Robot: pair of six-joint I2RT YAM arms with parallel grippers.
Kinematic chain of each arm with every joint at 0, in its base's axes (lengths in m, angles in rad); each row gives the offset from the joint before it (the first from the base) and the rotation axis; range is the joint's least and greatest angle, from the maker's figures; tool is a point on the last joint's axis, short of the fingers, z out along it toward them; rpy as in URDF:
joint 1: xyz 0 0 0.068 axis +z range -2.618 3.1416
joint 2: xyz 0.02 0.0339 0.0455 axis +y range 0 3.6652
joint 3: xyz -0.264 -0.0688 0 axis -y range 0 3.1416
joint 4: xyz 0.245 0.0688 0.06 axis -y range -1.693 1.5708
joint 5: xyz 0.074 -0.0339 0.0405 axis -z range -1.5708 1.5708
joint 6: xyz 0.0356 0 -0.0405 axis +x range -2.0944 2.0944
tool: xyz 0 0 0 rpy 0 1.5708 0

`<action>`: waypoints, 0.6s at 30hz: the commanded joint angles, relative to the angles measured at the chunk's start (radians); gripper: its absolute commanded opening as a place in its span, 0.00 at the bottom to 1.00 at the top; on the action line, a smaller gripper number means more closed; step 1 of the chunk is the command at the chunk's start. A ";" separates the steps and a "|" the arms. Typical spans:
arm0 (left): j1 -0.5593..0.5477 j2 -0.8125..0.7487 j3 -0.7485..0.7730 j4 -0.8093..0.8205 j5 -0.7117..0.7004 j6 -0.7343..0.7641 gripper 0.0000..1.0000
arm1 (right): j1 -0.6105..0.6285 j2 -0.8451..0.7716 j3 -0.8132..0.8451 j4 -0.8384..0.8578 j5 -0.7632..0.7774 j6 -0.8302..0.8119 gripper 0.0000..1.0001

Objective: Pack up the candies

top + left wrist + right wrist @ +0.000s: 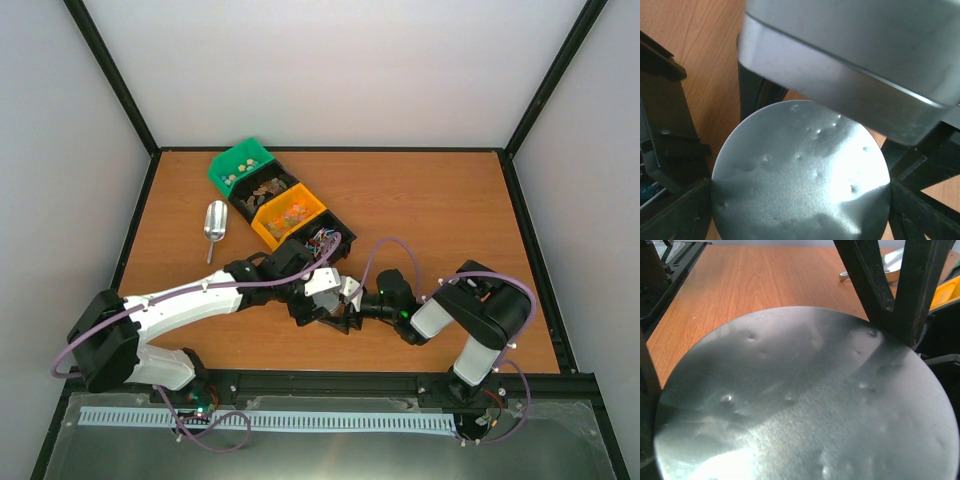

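The round silver metal lid, pinched by the right gripper (the left gripper is still closing), looks freed from its silver tin; the candies lie in plastic bins beyond the lid, which next needs setting aside.

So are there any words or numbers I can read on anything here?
No text can be read in any view.
The candies in the bins may have printed wrappers, but they are too small to read.
The round silver lid shows only dents, and the scoop looks plain.
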 commanded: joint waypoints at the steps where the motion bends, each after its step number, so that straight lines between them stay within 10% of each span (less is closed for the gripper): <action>1: -0.021 0.014 0.014 0.032 0.006 0.029 0.91 | 0.016 0.003 0.009 -0.018 0.027 -0.002 0.77; 18: 0.000 -0.025 -0.023 -0.200 0.253 0.512 0.61 | -0.005 -0.027 0.018 -0.151 -0.283 -0.269 0.77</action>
